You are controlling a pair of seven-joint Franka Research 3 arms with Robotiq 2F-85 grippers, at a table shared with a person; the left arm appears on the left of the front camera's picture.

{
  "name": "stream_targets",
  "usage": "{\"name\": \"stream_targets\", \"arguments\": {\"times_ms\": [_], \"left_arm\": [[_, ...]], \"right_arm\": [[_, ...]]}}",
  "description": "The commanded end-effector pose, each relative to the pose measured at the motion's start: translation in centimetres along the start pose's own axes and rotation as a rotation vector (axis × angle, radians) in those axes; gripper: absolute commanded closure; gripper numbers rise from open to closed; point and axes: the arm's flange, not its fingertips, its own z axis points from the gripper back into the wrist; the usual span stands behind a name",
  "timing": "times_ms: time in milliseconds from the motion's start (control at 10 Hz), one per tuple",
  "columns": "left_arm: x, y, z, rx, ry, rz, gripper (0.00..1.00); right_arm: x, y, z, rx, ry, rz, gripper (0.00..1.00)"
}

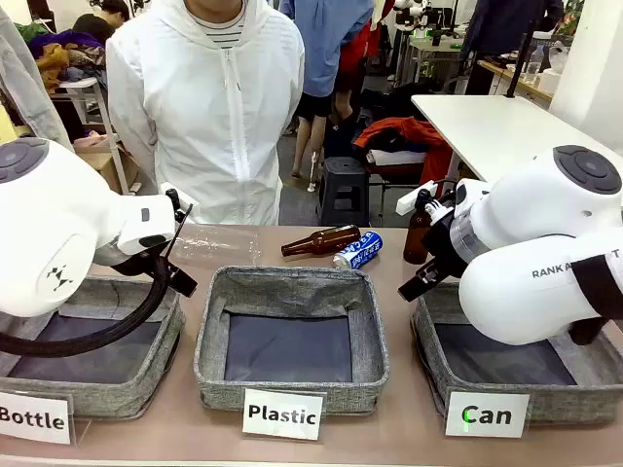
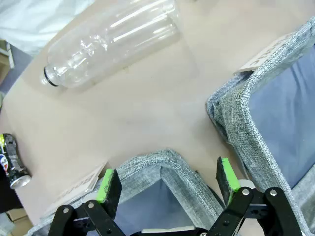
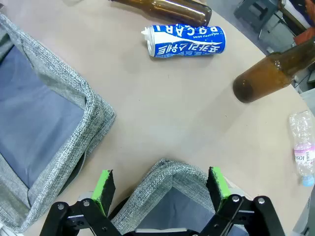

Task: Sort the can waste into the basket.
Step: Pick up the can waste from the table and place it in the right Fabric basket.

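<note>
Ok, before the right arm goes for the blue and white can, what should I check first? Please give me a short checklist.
1. Right gripper open and empty: ok.
2. Blue and white can lying free on the table, touching nothing: not ok, it touches the lying brown bottle.
3. Route clear: not ok, an upright brown bottle stands near the can.
4. Room in the Can basket: ok, what shows inside is bare.
5. Crushed can found: ok, near the table edge.
</note>
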Motion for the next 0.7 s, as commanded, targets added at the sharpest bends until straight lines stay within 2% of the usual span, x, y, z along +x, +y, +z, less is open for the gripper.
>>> {"name": "stream_targets", "arguments": {"times_ms": [0,600], "left_arm": [[0.00,0.00,0.00,0.000,0.000,0.000,0.00],[0.00,0.00,0.00,0.000,0.000,0.000,0.00]], "right_arm": [[0.00,0.00,0.00,0.000,0.000,0.000,0.00],[0.00,0.00,0.00,0.000,0.000,0.000,0.00]]}}
